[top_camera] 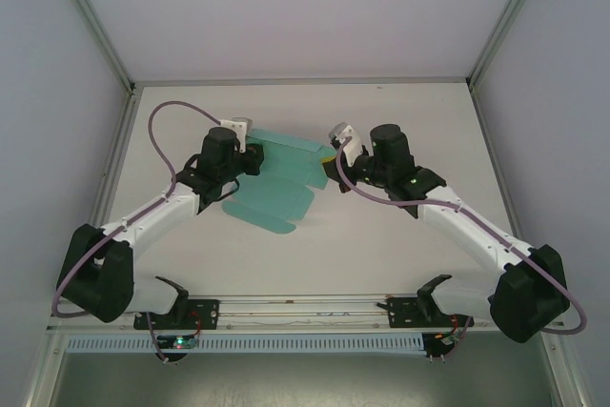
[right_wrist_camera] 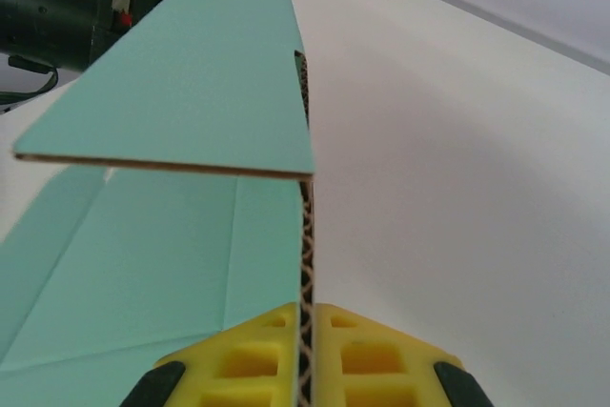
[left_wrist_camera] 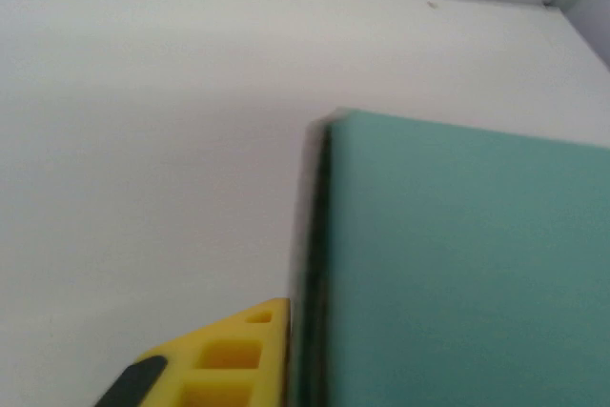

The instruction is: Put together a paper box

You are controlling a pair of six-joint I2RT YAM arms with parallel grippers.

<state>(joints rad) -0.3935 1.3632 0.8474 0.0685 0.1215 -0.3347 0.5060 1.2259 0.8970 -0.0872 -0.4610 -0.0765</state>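
Top external: one paper box (top_camera: 272, 193), two tools: right tool (right_wrist_camera: 307, 321) pinching it, left tool (top_camera: 240, 131) unclear.

The paper box (top_camera: 274, 186) is held opened out above the worktop (top_camera: 315, 254), about midway across it and ahead of both arm bases; the left hand (top_camera: 246, 136) sits at the sheet's rear left corner, one finger (left_wrist_camera: 221, 361) just beside the card's left edge; the right hand (right_wrist_camera: 305, 369) sits at the rear right, the sheet's edge pinched between its two fingers; one flap stands raised above the flat panels, on the right hand's side.
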